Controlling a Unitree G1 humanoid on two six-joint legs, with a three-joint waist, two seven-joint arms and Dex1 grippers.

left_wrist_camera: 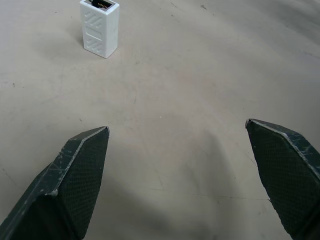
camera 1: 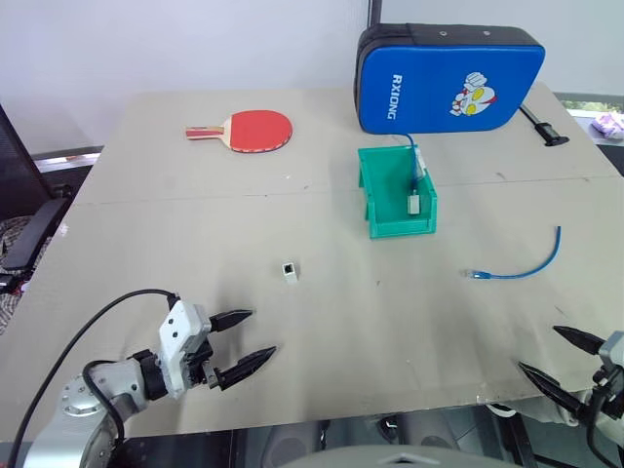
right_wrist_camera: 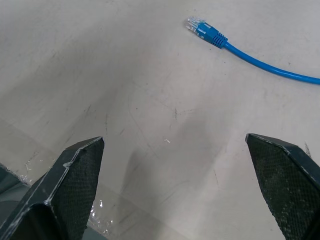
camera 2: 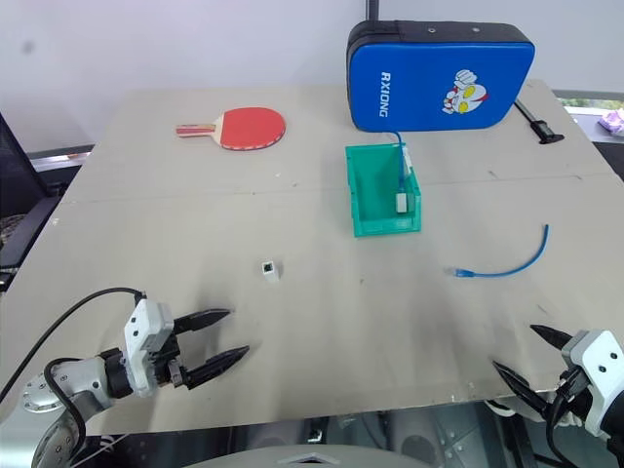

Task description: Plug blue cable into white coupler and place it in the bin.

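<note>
Both your pincers, left pincer and right pincer, wait wide and empty near the desk edge, ready for the tiny white boxy coupler and thin blue cable, with the green plastic bin behind.

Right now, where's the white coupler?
White coupler stands alone mid-table, ahead of the open left gripper, left of the bin.

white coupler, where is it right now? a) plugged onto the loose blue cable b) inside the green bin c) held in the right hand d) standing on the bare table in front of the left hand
d: the white coupler stands alone on the table ahead of the open left hand, apart from the blue cable, the bin and the open right hand.
</note>
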